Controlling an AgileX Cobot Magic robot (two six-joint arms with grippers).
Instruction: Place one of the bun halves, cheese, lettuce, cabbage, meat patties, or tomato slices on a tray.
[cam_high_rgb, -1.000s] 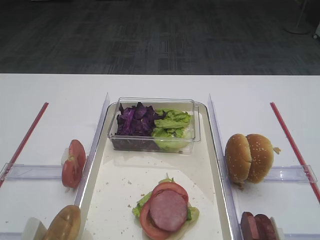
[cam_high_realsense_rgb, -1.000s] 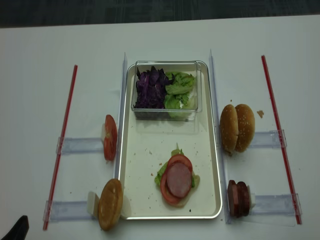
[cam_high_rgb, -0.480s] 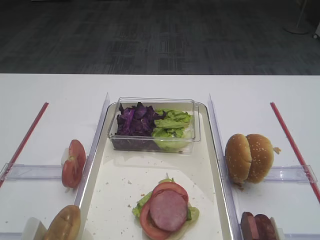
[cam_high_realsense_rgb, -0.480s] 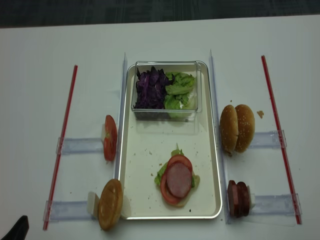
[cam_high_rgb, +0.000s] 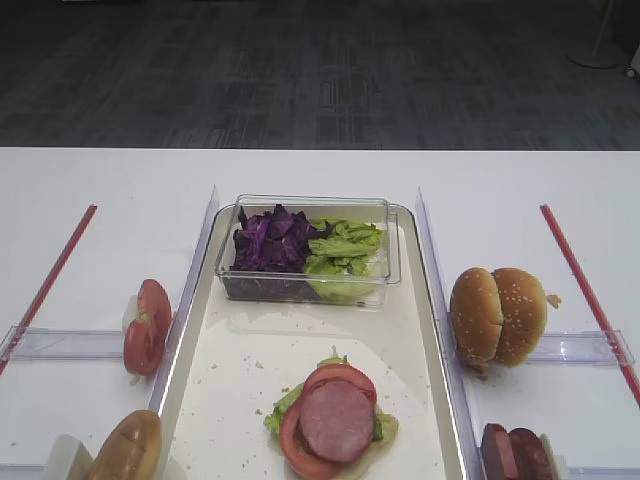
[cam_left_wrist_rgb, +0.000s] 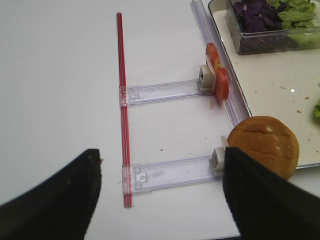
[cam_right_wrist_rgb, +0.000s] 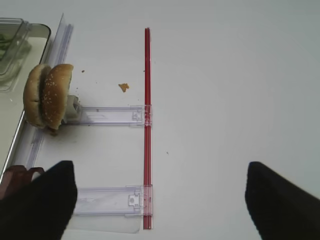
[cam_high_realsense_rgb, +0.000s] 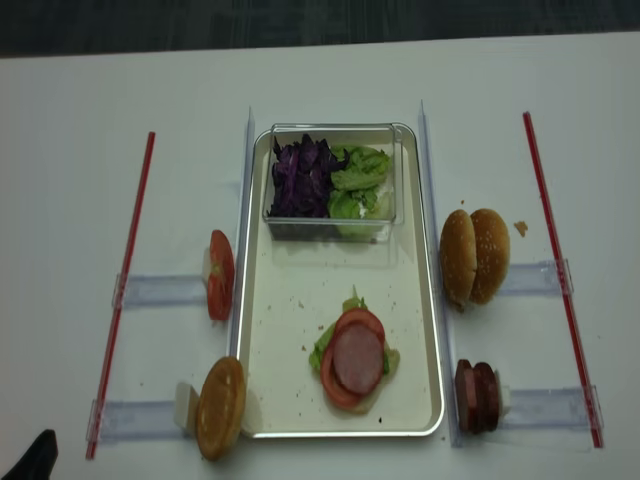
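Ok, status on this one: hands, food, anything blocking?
Both hands open, empty. Pink round meat patty tops stack on silver-rimmed tray. Nothing in the way.

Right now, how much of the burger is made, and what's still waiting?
Done: on the big silver-rimmed tray sits a stack of green lettuce, two red tomato slices and a pink round meat patty on top. In hand: nothing; the right claw and left claw are open and empty. Left: the sesame bun halves, spare dark patties, tomato slices and plain brown bun stay beside the tray.
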